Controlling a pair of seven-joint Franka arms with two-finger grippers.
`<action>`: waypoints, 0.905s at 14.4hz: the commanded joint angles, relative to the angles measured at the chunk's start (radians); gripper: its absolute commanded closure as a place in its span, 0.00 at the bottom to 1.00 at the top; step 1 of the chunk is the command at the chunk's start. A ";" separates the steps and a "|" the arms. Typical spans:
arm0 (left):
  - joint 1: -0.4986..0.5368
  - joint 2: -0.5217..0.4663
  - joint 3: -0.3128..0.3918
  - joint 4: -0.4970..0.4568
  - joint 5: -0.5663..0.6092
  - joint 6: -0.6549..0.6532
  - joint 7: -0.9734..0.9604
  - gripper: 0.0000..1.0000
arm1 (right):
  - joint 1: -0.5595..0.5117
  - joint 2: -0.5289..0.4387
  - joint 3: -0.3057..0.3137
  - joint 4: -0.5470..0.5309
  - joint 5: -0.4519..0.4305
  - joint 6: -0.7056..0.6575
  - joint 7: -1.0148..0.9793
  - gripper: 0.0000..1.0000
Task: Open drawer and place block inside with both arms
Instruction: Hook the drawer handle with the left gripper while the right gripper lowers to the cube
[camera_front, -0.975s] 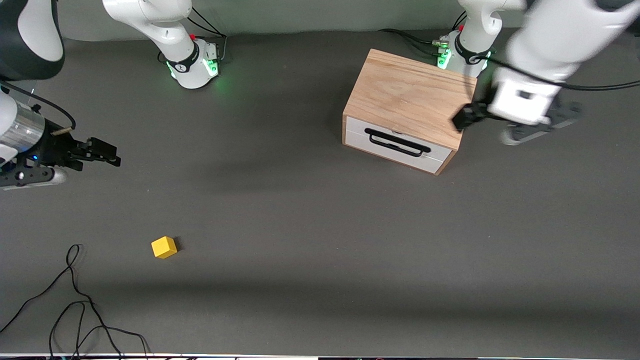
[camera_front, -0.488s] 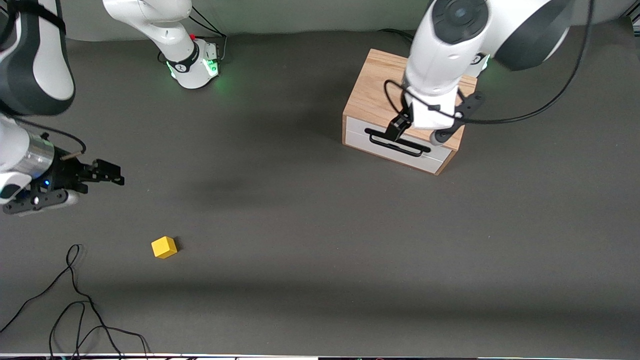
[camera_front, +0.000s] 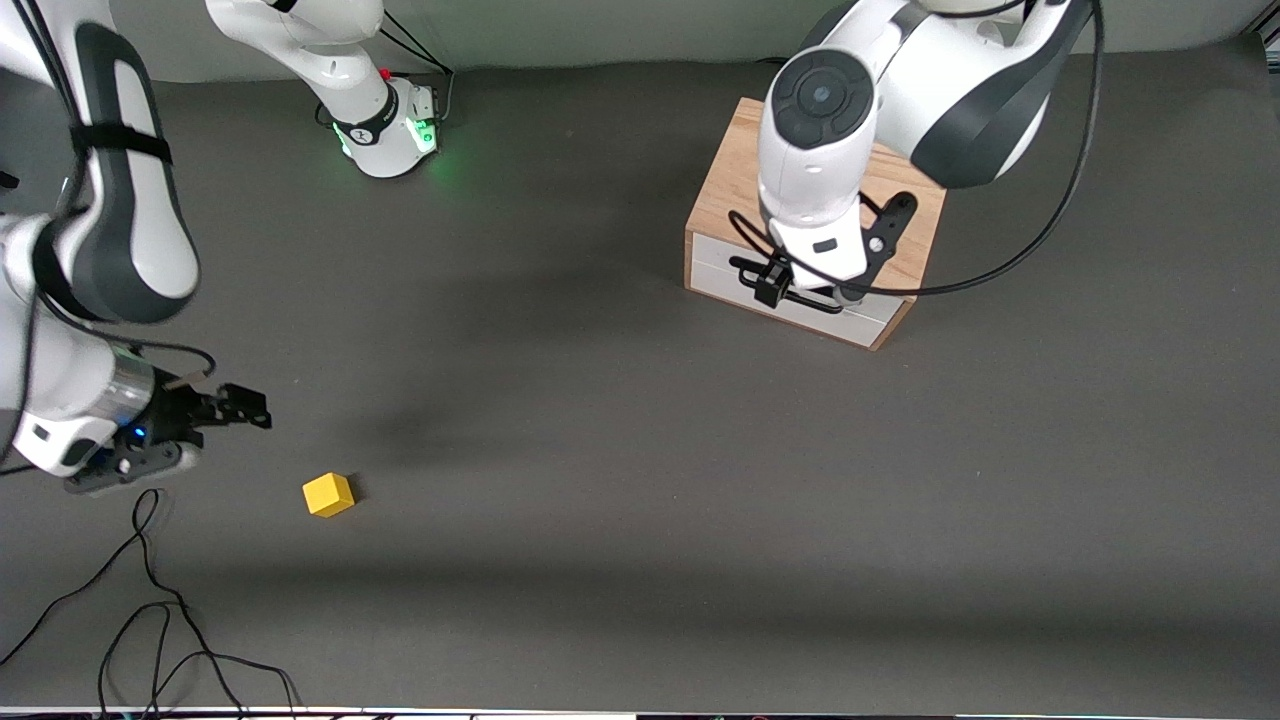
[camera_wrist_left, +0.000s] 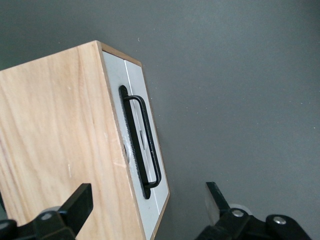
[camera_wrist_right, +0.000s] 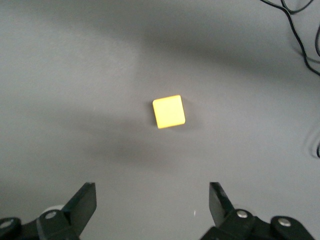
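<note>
While the right gripper (camera_front: 245, 407) hangs wide open well above the block (camera_front: 328, 494), that small rigid cube looks light; pinch its flat sides. Farther off, the left gripper (camera_front: 800, 290), jaws spread, hovers over the shut drawer's (camera_front: 715, 270) stiff wire handle (camera_wrist_left: 145, 145).

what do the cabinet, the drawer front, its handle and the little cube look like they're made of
Cabinet: light wood, probably oak or veneer, with visible grain and a matte finish.
Drawer front: smooth white panel, likely painted or laminated; no grain shows.
Handle: thin black bent rod, probably coated metal wire.
Cube: uniform bright yellow, matte; could be painted wood or plastic, hard to tell.
</note>
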 joint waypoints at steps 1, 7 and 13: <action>-0.006 0.010 0.010 -0.084 0.016 0.086 -0.025 0.00 | -0.003 0.102 0.001 0.022 0.011 0.113 -0.058 0.00; 0.021 0.082 0.022 -0.162 0.013 0.213 -0.023 0.00 | -0.001 0.225 0.001 0.028 0.012 0.235 -0.104 0.00; 0.023 0.112 0.022 -0.248 -0.012 0.308 -0.025 0.00 | 0.003 0.320 0.002 0.030 0.012 0.335 -0.095 0.00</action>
